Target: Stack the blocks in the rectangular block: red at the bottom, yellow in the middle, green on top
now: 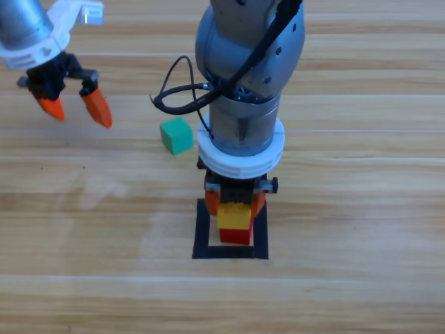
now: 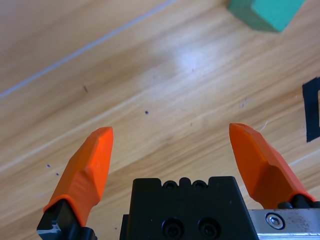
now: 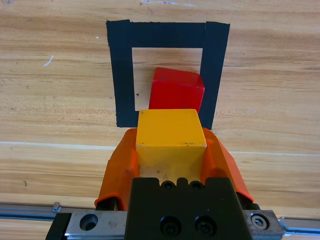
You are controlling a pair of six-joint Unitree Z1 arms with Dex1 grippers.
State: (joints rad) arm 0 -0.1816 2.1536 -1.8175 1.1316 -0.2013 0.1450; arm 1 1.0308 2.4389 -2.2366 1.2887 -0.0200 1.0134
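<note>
Right gripper (image 3: pixel 171 145) clamping glossy yellow cube (image 3: pixel 171 135) above red cube (image 3: pixel 177 90); left gripper (image 2: pixel 172 150) spread wide, idle

Bright, even light falls on the wooden desk (image 1: pixel 348 292), throwing only soft, short shadows beneath the right arm (image 1: pixel 243 83). A pale sheen of glare spreads across the boards in the left wrist view, near the green cube (image 2: pixel 265 12). The right arm's upper joint, close to the overhead camera, looks slightly soft.
</note>
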